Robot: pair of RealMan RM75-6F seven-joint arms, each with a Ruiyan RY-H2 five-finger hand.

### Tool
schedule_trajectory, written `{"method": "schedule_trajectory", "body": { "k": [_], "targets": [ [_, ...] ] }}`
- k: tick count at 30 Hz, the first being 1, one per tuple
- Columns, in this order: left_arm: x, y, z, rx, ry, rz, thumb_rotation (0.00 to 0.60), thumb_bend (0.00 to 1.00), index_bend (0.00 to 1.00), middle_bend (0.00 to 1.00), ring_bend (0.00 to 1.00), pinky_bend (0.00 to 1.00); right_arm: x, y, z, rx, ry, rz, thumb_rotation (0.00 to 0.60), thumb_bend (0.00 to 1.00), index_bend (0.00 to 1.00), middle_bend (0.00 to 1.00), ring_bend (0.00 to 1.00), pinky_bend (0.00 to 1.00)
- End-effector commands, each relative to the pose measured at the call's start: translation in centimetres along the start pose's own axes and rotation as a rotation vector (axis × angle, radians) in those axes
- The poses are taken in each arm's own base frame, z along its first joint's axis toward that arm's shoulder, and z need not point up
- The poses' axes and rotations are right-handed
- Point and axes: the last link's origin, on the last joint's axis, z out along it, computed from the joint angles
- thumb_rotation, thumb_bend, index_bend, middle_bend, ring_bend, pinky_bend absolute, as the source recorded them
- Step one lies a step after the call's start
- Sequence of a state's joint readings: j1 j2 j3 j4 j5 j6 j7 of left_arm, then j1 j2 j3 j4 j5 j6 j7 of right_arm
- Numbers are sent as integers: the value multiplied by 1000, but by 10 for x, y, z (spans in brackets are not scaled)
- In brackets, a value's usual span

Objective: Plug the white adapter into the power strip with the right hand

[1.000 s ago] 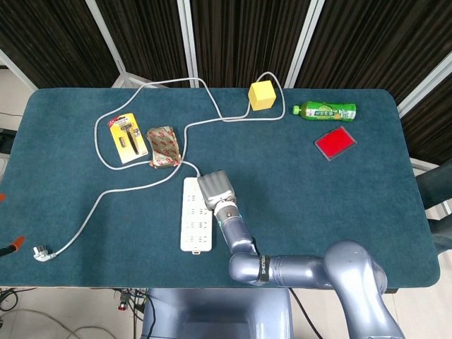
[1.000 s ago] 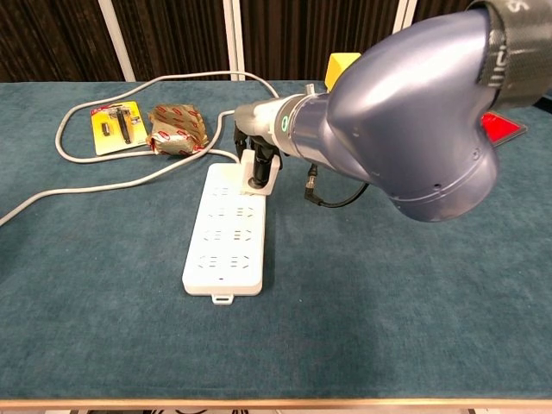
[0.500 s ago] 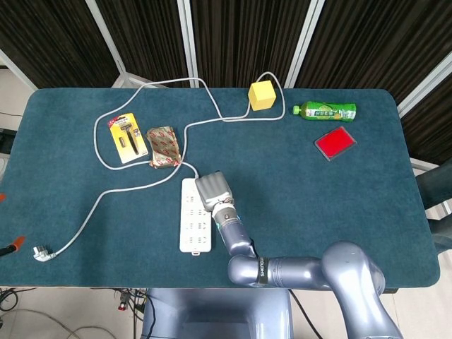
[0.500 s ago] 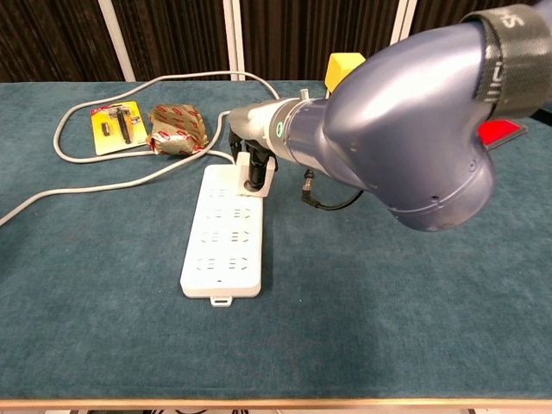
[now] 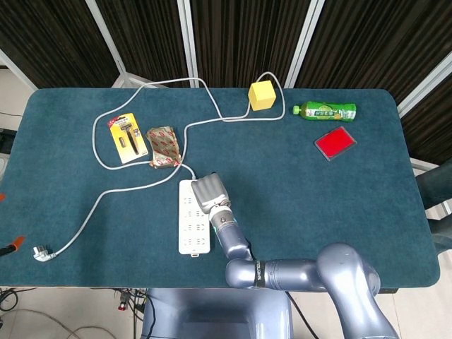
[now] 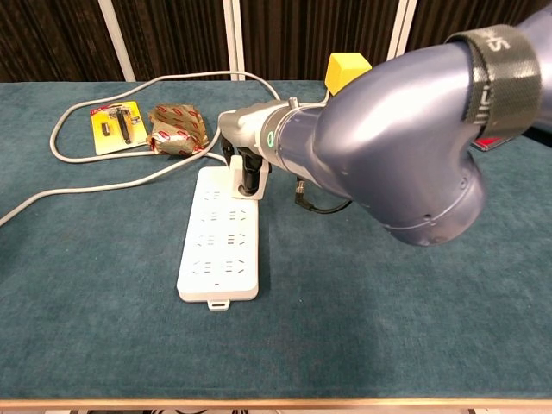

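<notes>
The white power strip (image 5: 191, 229) (image 6: 216, 246) lies lengthwise at the table's near centre, its cable running off to the far left. My right hand (image 5: 210, 191) (image 6: 250, 138) is over the strip's far end. In the chest view its dark fingers (image 6: 251, 172) hold the white adapter (image 6: 239, 179), which stands upright on the far right corner of the strip. Whether its pins are seated is hidden. From the head view the hand covers the adapter. My left hand's fingertips show at the head view's left edge.
A razor pack (image 5: 128, 138) and a snack packet (image 5: 162, 146) lie at the far left of the strip. A yellow cube (image 5: 261, 94), green bottle (image 5: 325, 110) and red pad (image 5: 335, 143) sit at the back right. The loose plug (image 5: 42, 253) is near left. My right arm (image 6: 405, 147) fills the chest view's right.
My right hand with the adapter has shifted slightly left, and the power strip has slid left with it. The adapter sits about as high against the strip as before.
</notes>
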State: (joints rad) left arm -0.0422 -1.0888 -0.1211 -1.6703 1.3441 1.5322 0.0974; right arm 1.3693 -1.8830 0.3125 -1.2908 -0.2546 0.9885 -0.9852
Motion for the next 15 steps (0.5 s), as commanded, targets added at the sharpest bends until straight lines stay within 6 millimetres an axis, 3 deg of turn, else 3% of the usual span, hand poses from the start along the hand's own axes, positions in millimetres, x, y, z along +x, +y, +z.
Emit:
{"method": "schedule_trajectory", "body": {
  "k": [1, 15],
  "targets": [
    [0, 0, 0, 0, -1, 1, 600, 100, 215, 0, 0, 0, -1, 0, 0, 2, 6, -16, 600, 614, 742, 612, 510, 345],
    [0, 0, 0, 1, -3, 1, 600, 100, 216, 0, 0, 0, -4, -9, -4, 33, 37, -72, 600, 614, 752, 615, 513, 345]
  ]
}}
